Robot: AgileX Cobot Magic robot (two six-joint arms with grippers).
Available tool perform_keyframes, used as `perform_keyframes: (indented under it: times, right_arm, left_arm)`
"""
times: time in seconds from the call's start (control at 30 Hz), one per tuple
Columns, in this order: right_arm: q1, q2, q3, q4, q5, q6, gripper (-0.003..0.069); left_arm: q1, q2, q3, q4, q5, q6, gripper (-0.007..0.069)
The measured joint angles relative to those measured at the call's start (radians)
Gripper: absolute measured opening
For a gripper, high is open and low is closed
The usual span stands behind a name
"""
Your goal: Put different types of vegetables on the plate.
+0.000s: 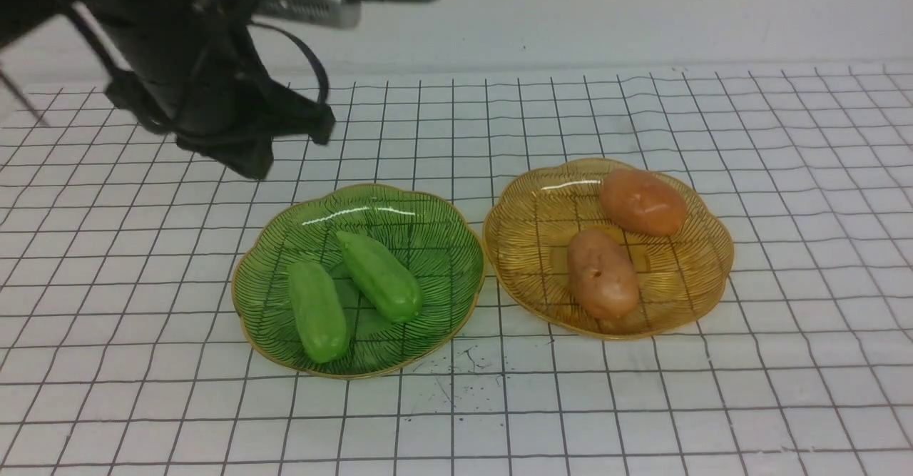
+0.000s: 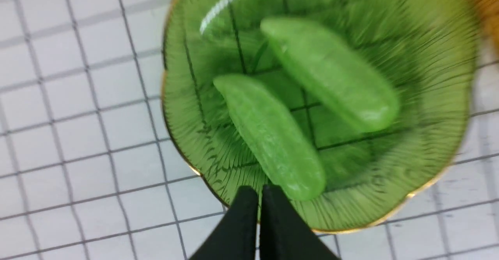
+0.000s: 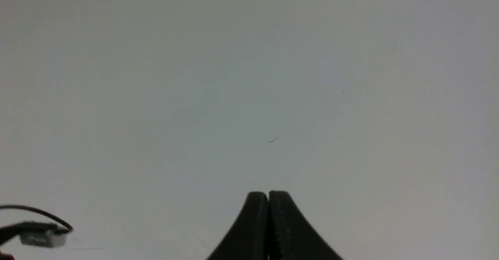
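We see both green cucumbers lying in the green plate (image 1: 442, 247): the left cucumber (image 1: 319, 312) near its left side, the right cucumber (image 1: 379, 276) just beside it. Two potatoes, the upper potato (image 1: 643, 202) and the lower potato (image 1: 603, 274), sit in the amber plate (image 1: 528, 269). Our left gripper (image 2: 260, 191) is closed with nothing in its grasp, raised above the table (image 1: 128, 319) and apart from the cucumbers. Our right gripper (image 3: 268, 195) is closed and empty too, facing a pale wall (image 3: 249, 96), with no vegetable in its view.
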Motion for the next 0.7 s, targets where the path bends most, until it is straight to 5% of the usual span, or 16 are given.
perform_keyframes:
  times: [0.23, 0.7]
  right_arm:
    - [0.0, 0.0, 0.0, 0.0, 0.0, 0.002, -0.0015]
    - [0.0, 0.0, 0.0, -0.002, 0.0, 0.003, -0.0015]
  left_arm:
    - [0.0, -0.295, 0.067, 0.0, 0.004, 0.0, -0.0008]
    - [0.0, -1.188, 0.8, 0.0, -0.318, -0.01, -0.0008]
